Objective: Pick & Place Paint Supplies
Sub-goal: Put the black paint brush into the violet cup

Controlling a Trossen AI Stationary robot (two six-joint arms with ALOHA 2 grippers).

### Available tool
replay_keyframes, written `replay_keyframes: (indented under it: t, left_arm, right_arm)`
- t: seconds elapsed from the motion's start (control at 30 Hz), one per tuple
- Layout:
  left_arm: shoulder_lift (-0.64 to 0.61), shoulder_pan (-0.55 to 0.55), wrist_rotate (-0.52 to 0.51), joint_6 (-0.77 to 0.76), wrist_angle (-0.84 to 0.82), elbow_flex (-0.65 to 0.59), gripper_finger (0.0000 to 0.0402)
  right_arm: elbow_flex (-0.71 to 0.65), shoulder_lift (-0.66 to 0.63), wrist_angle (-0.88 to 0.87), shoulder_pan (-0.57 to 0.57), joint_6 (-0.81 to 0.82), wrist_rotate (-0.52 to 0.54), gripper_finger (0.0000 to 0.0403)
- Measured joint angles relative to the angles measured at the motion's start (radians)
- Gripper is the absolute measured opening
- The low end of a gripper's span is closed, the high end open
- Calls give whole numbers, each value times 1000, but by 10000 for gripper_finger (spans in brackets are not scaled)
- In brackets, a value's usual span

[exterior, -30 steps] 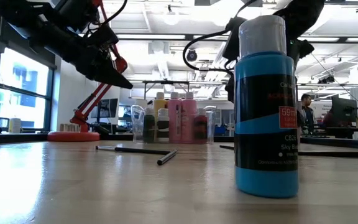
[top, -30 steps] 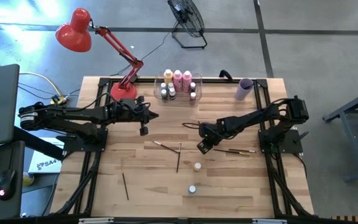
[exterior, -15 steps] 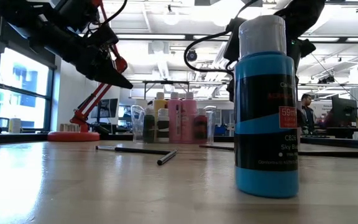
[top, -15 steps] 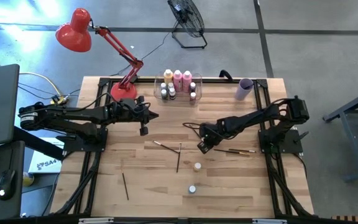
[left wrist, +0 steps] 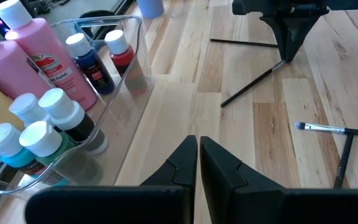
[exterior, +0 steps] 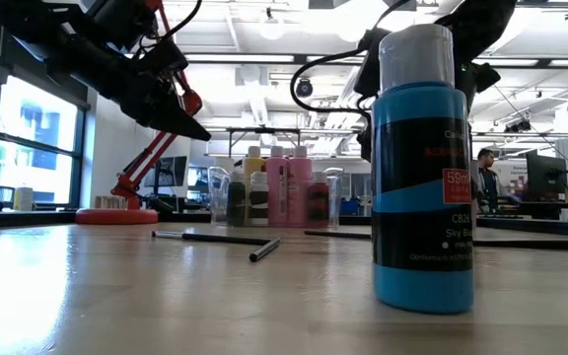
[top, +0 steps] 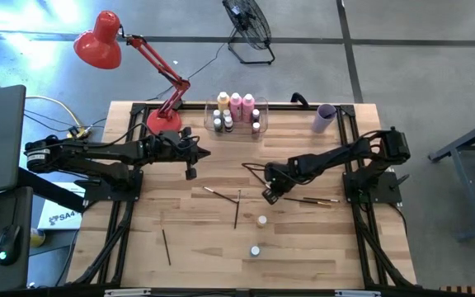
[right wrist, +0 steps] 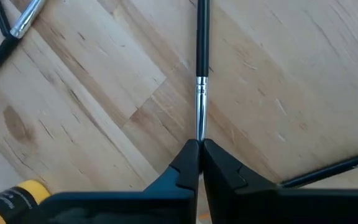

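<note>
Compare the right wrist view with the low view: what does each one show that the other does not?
Only the right wrist view shows the right gripper shut on a paintbrush, and a yellow bottle standing at the picture's edge. Only the low view shows the sky blue paint bottle up close, the clear bin of bottles, the red lamp and the room behind. Both show the wooden table with paintbrushes lying on it.

The worktop (top: 188,239) was pale, matt, grained wood. The paintbrush (right wrist: 201,68) in front of the right claw (right wrist: 199,155) had a glossy black handle and shiny metal ferrule. The bin (left wrist: 120,81) was clear glossy plastic.
</note>
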Motion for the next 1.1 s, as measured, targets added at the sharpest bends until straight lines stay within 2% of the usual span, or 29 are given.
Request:
replay_keyframes:
  t: [0.17,0.33,0.63,0.73,0.93,1.1]
  left_arm:
    - [0,0,0,0,0,0,17]
    - [0,0,0,0,4,0,17]
    - [0,0,6,-30,58,1,23]
    - [0,0,11,-65,54,16,46]
    - [3,0,13,-137,34,90,120]
    - [18,0,27,-194,-144,205,163]
  right_arm:
    - [-7,-66,-77,0,-35,27,4]
    - [-3,-162,-171,0,-86,103,4]
    - [-2,-309,-218,0,-248,143,4]
    - [-1,-343,-233,6,-300,168,4]
    - [72,-346,-368,53,-394,284,4]
    - [144,-344,-387,115,-516,400,4]
